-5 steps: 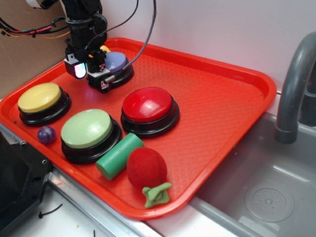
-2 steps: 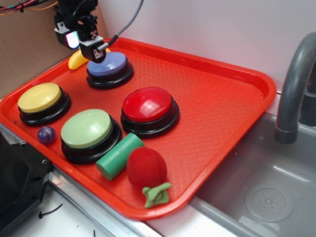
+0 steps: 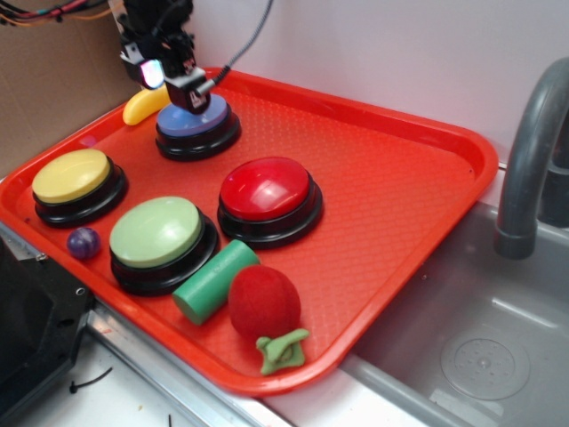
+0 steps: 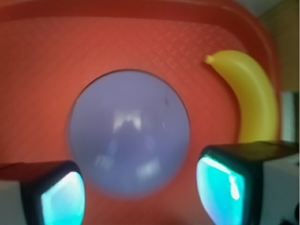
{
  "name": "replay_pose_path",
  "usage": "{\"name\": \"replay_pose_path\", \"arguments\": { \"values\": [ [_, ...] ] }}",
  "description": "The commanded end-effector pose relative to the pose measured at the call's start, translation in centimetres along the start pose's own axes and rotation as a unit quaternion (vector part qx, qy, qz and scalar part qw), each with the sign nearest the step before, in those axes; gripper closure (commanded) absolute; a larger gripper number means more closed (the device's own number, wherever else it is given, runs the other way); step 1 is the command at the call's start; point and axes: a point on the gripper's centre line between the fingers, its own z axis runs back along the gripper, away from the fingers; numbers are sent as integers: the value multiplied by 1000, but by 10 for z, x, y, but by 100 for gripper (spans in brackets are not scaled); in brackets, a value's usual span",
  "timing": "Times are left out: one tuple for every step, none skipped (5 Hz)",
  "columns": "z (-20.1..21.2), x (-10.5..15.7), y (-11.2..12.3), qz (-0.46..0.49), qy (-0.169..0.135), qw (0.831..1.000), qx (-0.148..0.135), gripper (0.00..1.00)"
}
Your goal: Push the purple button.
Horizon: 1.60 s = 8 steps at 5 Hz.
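Gripper (image 4: 140, 190) hangs over the purple button (image 3: 201, 116), jaws spread, holding nothing. Rigid plastic dome, likely spring-loaded; no grasp needed, press straight down at centre, beside the toy banana (image 4: 251, 98).

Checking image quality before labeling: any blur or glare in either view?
Wrist view: soft all over; the purple button carries pale reflections on its dome, the banana has fuzzy edges, and the two pincer fingers glow cyan, blurred. Exterior view: mostly sharp; the red button shows mild sheen, the pincer slightly smeared, the wall bright.
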Motion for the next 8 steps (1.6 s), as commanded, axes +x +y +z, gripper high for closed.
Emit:
{"name": "replay_pose_path", "arguments": {
  "values": [
    [-19,5,1,-8,3,1000,2,0],
    [30,-3,2,16,-35,999,8,0],
    [79,-15,10,53,-71,996,-5,0],
    [127,-23,11,66,-78,995,-3,0],
    [138,-29,6,84,-63,994,20,0],
    [140,-30,3,88,-33,995,21,0],
    [143,-38,0,91,-36,995,3,0],
    [138,-41,0,72,-24,997,14,0]
  ]
}}
